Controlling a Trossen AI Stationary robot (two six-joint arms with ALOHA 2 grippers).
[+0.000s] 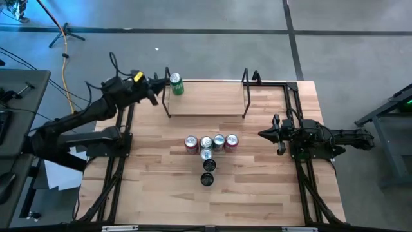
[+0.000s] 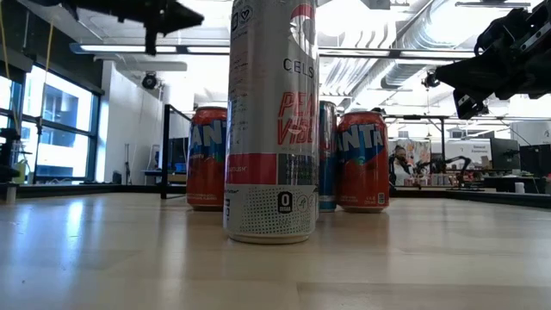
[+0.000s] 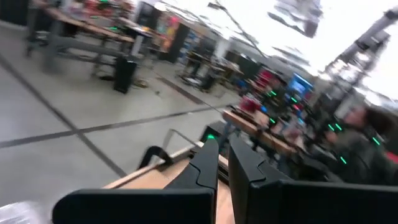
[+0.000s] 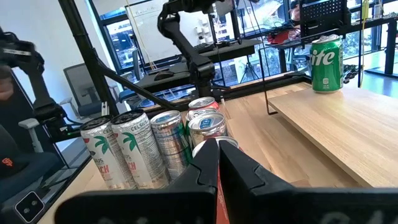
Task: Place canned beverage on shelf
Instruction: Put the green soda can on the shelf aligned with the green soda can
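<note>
A green can stands upright on the left end of the shelf, a pale board at the table's far side; the right wrist view also shows the can and the board. Several more cans stand clustered on the table's middle, the tall silver one nearest the front. My left gripper is shut and holds nothing, raised just left of the green can, its fingers pointing rightward across the table. My right gripper is shut and holds nothing, at the right of the cluster.
Black wire uprights stand at the shelf's two ends, and the board between the green can and the right upright is bare. Black frame rails run along the table's left and right sides.
</note>
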